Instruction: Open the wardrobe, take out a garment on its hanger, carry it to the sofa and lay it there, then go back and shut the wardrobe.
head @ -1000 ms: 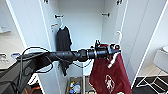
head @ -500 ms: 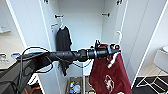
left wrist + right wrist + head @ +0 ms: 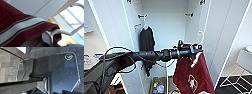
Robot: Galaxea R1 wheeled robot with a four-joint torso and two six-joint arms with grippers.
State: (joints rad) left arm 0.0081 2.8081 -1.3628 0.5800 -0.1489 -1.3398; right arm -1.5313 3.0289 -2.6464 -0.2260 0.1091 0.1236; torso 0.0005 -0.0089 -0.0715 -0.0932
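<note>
Reaching across the open wardrobe (image 3: 166,22), the left arm holds its left gripper (image 3: 197,49) at the neck of the white hanger (image 3: 200,37). Its jaws look clamped on the hanger, whose hook is off the rail. The dark red jacket (image 3: 192,75) hangs under the gripper, in front of the right side of the wardrobe. A black shirt (image 3: 146,42) hangs inside on the left. Some small things sit on the wardrobe floor.
</note>
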